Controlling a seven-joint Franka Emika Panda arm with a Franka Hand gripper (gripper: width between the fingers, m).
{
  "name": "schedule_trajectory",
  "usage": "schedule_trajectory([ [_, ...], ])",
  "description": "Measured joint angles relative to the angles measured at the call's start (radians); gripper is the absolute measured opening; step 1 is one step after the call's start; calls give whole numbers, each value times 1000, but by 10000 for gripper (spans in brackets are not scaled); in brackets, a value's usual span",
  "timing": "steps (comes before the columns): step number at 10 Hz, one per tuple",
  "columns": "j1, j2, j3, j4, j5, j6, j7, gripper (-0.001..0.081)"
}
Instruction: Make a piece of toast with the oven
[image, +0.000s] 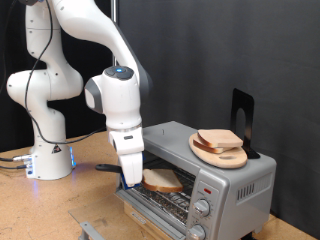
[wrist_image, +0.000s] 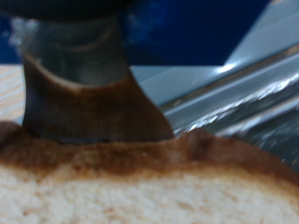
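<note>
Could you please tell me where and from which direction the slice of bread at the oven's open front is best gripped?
The piece of toast lies flat at the open front of the oven, so its crust edge is probably the best grip, pinched across its thin thickness from above and from the exterior view's left. The gripper is at that edge now; the wrist view shows a metal spatula against the crust.

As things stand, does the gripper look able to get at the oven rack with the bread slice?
Probably yes. The gripper is at the oven's open front, with the bread slice over the rack. In the wrist view the held spatula's metal neck meets the crust, and nothing blocks the opening.
</note>
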Motion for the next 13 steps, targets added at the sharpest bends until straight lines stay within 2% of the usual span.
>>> schedule_trajectory([
  [5,-19,-58,-19,-68,41,-9,-73,391],
  [7,-23,-80,-22,-78,28,18,-93,391],
  [8,-26,-85,-21,-83,-33,91,-55,391],
  [9,-33,-86,-18,-89,-136,145,26,391],
  [11,-59,-86,-15,-99,-357,189,174,391],
  [12,-69,-87,-16,-102,-401,198,190,391],
  [13,-74,-89,-18,-105,-408,205,184,391],
])
